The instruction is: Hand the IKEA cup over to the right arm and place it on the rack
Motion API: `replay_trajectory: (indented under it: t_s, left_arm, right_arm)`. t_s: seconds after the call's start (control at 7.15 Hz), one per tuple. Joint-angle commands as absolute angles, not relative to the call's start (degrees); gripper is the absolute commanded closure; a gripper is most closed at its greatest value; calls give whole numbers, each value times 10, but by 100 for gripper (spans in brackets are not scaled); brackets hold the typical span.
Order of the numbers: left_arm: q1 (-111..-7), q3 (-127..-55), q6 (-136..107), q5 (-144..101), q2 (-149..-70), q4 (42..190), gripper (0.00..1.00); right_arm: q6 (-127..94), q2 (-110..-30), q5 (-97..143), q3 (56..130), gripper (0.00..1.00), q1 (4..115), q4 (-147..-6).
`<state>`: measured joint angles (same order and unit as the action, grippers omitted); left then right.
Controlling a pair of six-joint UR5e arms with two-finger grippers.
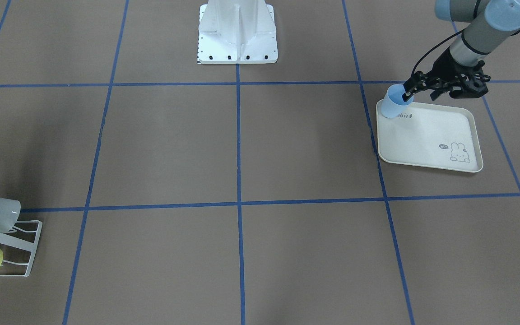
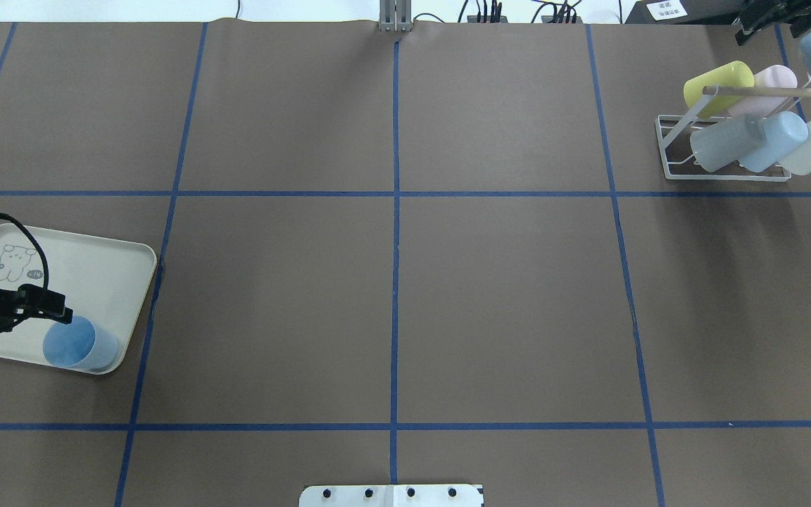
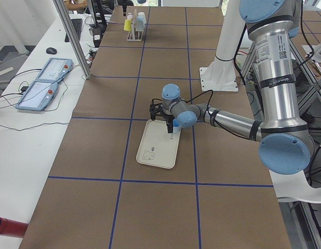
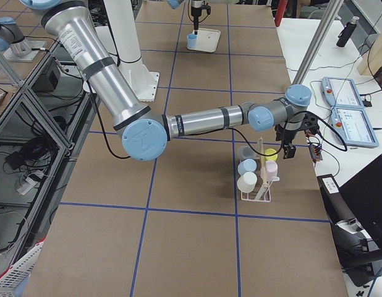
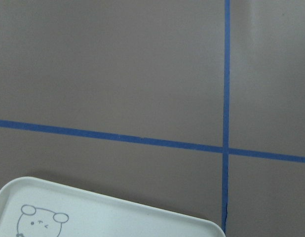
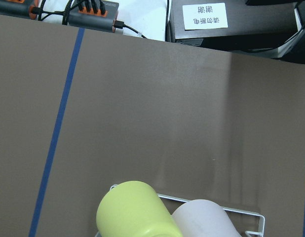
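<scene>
Tray [image 2: 106, 267] on my left and rack [image 2: 667, 169] far off on my right, already hung with five cups [image 2: 764, 134], mark start and finish. The blue IKEA cup [image 2: 74, 343] stands upright in the tray's near corner. My left gripper [image 2: 60, 313] has one finger inside the rim, not clamped, and my right gripper [image 4: 288, 148] hovers by the rack, its state unclear, so I judge lift, hand-over and placing all remain.
</scene>
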<state>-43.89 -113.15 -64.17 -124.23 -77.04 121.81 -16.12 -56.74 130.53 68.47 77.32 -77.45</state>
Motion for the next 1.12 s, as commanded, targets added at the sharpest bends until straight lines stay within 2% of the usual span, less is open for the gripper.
replay_trajectory:
  t_s: [0.0,0.28,0.42,0.84,0.98]
  left_arm:
    - [-408,-1129,-647,-1235,-757,1218,12]
    - [-407,-1125,-648,-1235,-754,1217,94]
    - [-406,-1122,-649,-1236,-754,1218,100]
    - [-414,-1133,-655,-1265,-763,1217,100]
    - [-473,-1136,-655,-1317,-779,1217,100]
  right_arm:
    - [-173,-583,1335,730,0,782,-781]
    - [-178,-633,1337,806,0,787,-802]
    - [-178,-661,1337,854,0,787,-822]
    - [-280,-746,1368,975,0,781,-824]
    - [-306,-766,1392,997,0,769,-823]
